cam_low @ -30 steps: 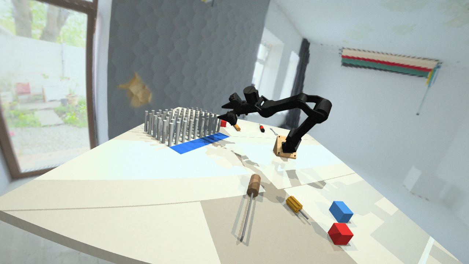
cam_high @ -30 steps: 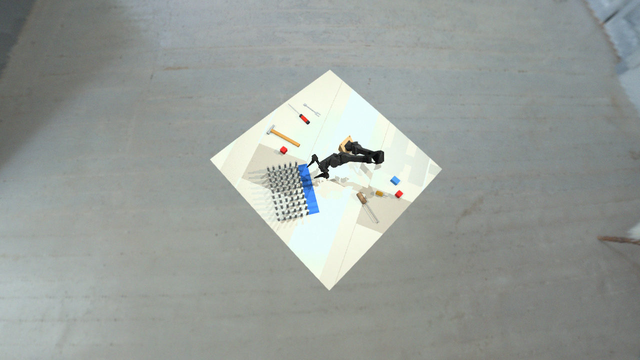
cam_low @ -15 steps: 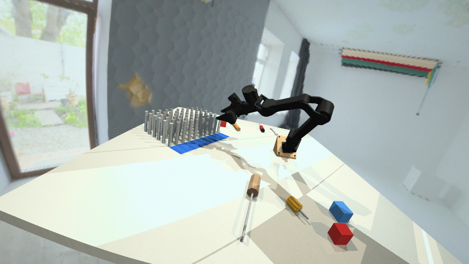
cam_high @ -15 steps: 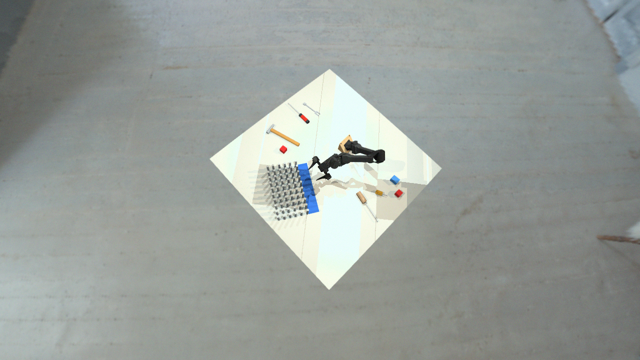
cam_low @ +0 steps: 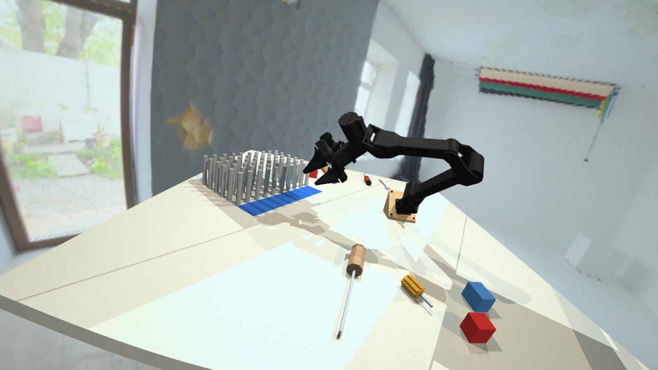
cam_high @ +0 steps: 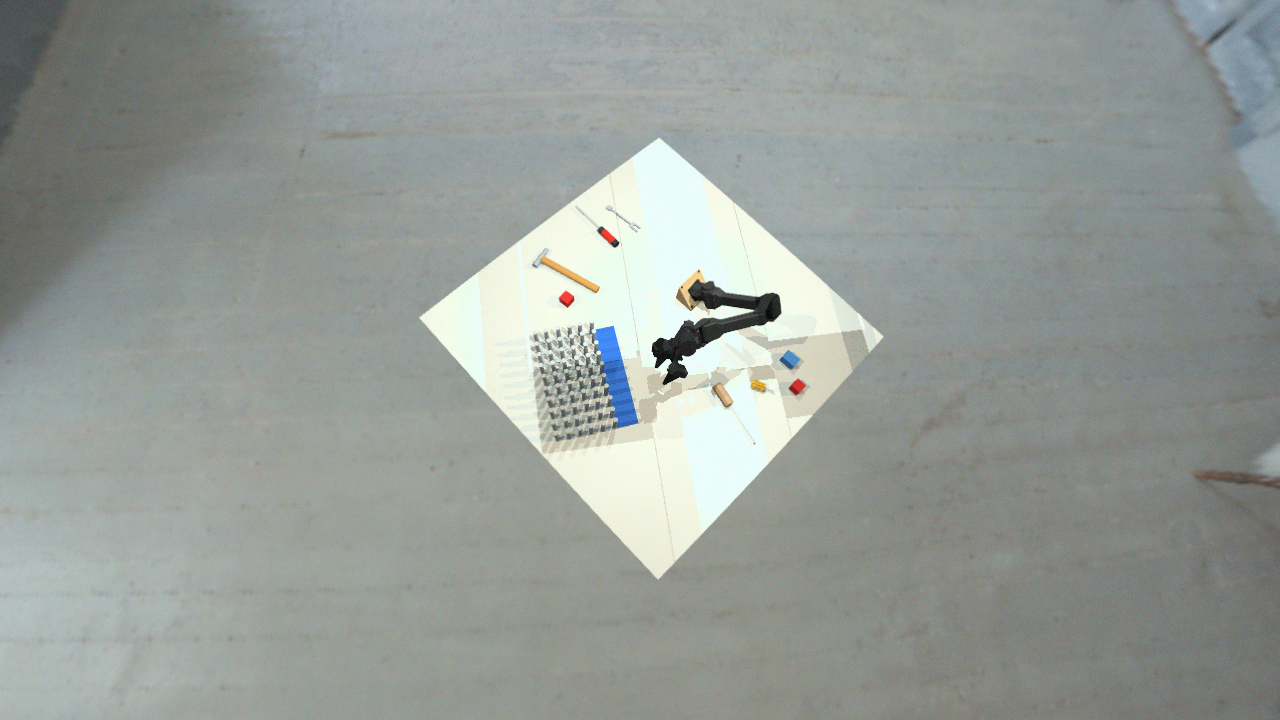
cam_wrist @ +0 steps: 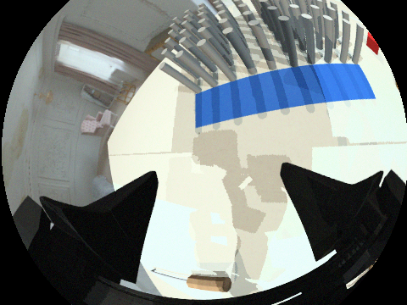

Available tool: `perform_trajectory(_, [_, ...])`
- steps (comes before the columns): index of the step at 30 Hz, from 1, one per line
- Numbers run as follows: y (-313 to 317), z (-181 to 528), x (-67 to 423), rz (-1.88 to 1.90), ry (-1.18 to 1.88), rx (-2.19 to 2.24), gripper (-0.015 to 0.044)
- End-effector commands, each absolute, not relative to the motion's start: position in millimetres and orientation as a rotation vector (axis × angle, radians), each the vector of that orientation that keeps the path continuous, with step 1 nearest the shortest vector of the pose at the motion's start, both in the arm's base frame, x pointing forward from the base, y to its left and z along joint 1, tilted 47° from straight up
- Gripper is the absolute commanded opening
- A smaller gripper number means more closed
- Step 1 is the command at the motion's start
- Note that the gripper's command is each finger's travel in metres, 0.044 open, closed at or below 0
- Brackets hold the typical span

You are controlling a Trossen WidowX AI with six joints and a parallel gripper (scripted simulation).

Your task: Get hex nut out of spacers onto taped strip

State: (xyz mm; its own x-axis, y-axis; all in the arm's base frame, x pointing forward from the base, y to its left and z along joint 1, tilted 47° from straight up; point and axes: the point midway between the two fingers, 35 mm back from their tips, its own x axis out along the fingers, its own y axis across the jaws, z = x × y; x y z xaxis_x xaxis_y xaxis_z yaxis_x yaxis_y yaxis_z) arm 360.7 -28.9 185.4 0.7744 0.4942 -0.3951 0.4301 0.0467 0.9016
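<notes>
Grey metal spacers (cam_low: pixel 239 188) (cam_wrist: pixel 217 60) stand upright in rows. The blue taped strip (cam_high: pixel 617 380) (cam_low: pixel 278 200) (cam_wrist: pixel 263 95) lies along their front, with no nut visible on it. I cannot make out the nut among the spacers. My gripper (cam_high: pixel 661 374) (cam_low: pixel 310 178) (cam_wrist: pixel 222 174) is open and empty, raised above the table on the arm-base side of the strip, touching nothing. A long thin tool with a wooden handle (cam_high: pixel 722 394) (cam_low: pixel 355 260) (cam_wrist: pixel 209 283) lies on the table; its small dark tip points away from my arm.
A yellow stubby screwdriver (cam_high: pixel 758 385) (cam_low: pixel 412 286) lies near a blue block (cam_high: pixel 789 359) (cam_low: pixel 478 296) and a red block (cam_high: pixel 797 386) (cam_low: pixel 477 327). Beyond the field's other end are another red block (cam_high: pixel 566 299) (cam_wrist: pixel 373 43), a hammer (cam_high: pixel 569 274), a red-black screwdriver (cam_high: pixel 607 236) and a wrench (cam_high: pixel 622 217).
</notes>
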Motion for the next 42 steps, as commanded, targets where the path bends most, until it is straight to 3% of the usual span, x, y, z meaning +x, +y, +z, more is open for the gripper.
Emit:
perform_trajectory(1, [23.3,235.0,333.0,0.051,1.027,1.981,0.044])
perform_trajectory(16, [100.8,325.3,242.9,-0.298,1.714,2.572,0.044])
perform_trajectory(27, [102.5,324.8,242.5,-0.305,1.72,2.573,0.044])
perform_trajectory(34, [151.3,296.2,249.4,-0.297,1.72,2.574,0.044])
perform_trajectory(42, [152.7,295.7,249.3,-0.294,1.721,2.575,0.044])
